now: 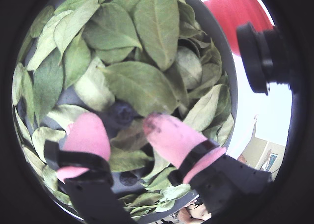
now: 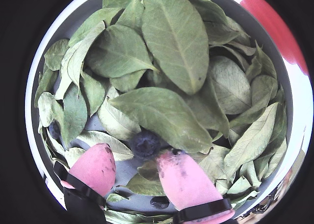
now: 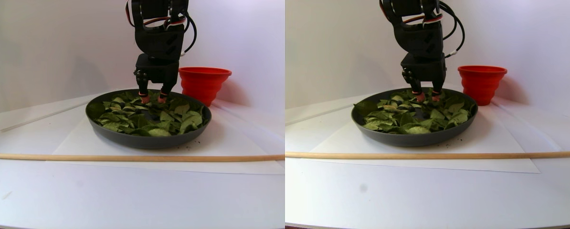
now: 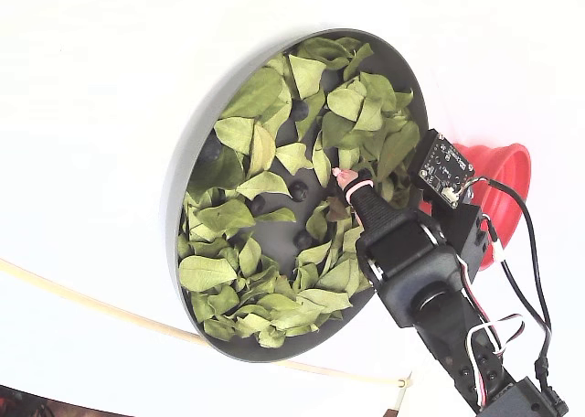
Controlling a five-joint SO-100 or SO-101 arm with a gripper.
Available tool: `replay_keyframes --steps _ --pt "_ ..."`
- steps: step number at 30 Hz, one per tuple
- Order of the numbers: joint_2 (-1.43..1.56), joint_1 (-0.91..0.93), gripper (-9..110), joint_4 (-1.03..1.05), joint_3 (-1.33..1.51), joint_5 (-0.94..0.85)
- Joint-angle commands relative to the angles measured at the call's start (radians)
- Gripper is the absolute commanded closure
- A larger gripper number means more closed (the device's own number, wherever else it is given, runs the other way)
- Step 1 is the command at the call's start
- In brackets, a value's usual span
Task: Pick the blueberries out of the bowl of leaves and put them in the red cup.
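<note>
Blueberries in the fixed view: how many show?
5 blueberries: one near the top, a large one at the left edge, two in the middle, one lower centre. More may hide under leaves.

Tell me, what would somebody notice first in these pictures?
Probably the pink fingers down in the big dark bowl of green leaves, open on either side of a blueberry in a wrist view. Next, the bright red cup standing just behind the bowl in the stereo pair view.

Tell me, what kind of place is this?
Probably a home tabletop test setup, not a kitchen: a plain white table and bare wall, a robot arm over a bowl of leaves, a red cup beside.
</note>
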Motion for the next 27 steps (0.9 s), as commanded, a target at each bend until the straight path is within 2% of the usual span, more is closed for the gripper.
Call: replay_keyframes --steps 1,27 --pt "0.038 0.026 85 -0.023 -0.032 -0.005" --pt "-0.041 0.023 86 -0.060 -0.057 0.074"
